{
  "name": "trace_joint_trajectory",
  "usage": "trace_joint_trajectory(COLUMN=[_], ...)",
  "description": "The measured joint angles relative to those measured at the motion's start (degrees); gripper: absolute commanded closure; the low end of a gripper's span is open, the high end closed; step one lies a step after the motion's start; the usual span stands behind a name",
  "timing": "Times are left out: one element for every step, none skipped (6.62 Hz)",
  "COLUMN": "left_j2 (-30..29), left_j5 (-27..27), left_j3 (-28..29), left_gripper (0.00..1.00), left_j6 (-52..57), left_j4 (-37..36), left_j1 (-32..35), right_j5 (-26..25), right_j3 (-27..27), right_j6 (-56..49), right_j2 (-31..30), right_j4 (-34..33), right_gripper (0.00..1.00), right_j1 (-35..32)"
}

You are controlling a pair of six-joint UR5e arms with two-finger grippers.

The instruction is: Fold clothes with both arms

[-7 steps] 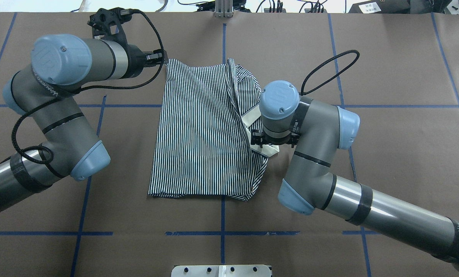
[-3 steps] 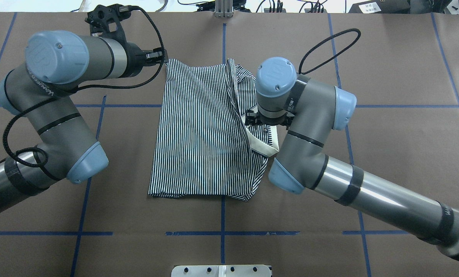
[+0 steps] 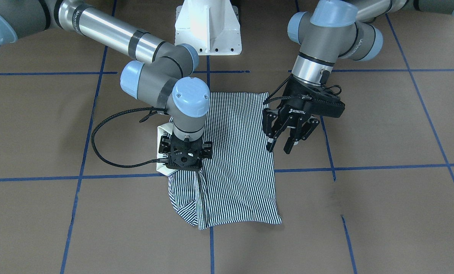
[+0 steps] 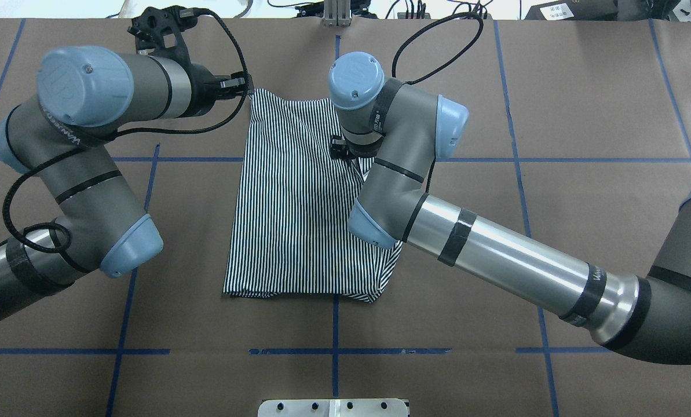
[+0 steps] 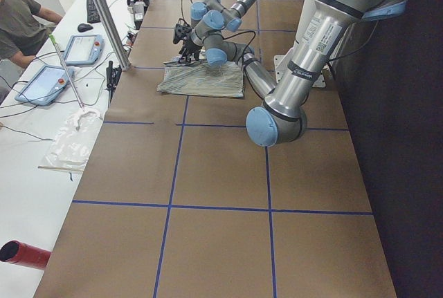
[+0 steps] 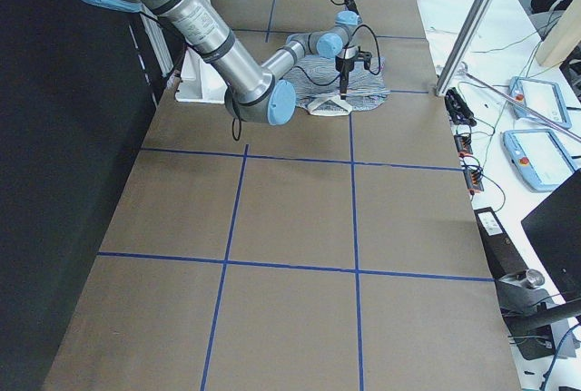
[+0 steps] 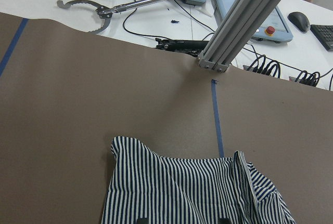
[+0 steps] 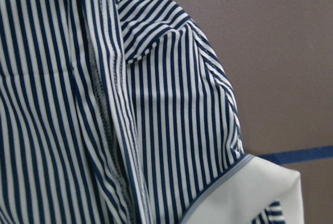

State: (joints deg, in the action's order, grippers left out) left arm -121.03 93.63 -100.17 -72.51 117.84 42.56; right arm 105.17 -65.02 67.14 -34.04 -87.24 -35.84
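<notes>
Brown paper covers the table (image 3: 363, 114), ruled into large squares by blue tape lines (image 3: 363, 166). Both arms reach to the middle of the front-facing view: the right arm (image 3: 109, 32) from the upper left, the left arm (image 3: 337, 34) from the upper right.

Between them the striped polo shirt (image 3: 238, 160) lies mostly flat in a rough rectangle, with its side under the right arm bunched and rucked. The left gripper (image 3: 282, 146) hangs above the shirt's opposite edge, fingers spread and holding nothing. The right gripper (image 3: 185, 156) points straight down into the bunched side; its wrist hides the fingers, so whether they have pinched the cloth cannot be told.

The step looks like gathering this loose side to lay it over the body. To do it well, the pinch should take the doubled edge rather than a single layer. Thin, limp knit will stretch and drag on the paper, so a low lift and an even carry would help, with the other gripper ready to pin the flat edge.

The white collar (image 8: 260, 187) is plain, smooth and stiffer than the rest. The stripes bend along a raised seam (image 8: 112, 125).
</notes>
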Motion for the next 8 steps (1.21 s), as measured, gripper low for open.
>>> trace_joint_trajectory(left_j2=[0.02,0.04,0.03,0.01,0.00,0.00,0.00,0.00], left_j5=[0.34,0.81,1.04,1.17,1.25,1.28,1.29,1.29], left_j3=[0.01,0.00,-0.01,-0.02,-0.02,-0.01,0.01,0.00], left_gripper=[0.45,0.45,0.45,0.45,0.45,0.46,0.46,0.46], left_j6=[-0.02,-0.24,-0.56,-0.81,-1.24,-1.73,-1.92,-1.99], left_j4=[-0.04,-0.05,-0.04,-0.02,-0.02,0.01,0.02,0.02], left_j1=[-0.01,-0.02,-0.05,-0.08,-0.17,-0.24,-0.26,-0.28], right_j5=[-0.09,-0.15,-0.20,-0.22,-0.16,0.04,0.63,1.69], right_j3=[3.68,5.29,6.04,6.32,6.37,6.10,5.21,3.90], right_j6=[-0.13,-0.39,-1.31,-3.45,-5.88,-8.34,-10.14,-11.09], right_j2=[1.83,2.50,2.49,1.89,1.10,-0.23,-1.67,-2.32], right_j4=[1.92,2.63,2.85,2.92,2.90,2.87,2.80,2.45], right_gripper=[0.00,0.00,0.00,0.00,0.00,0.00,0.00,0.00], right_j1=[-0.02,-0.02,-0.13,-0.43,-1.31,-2.74,-4.04,-5.01])
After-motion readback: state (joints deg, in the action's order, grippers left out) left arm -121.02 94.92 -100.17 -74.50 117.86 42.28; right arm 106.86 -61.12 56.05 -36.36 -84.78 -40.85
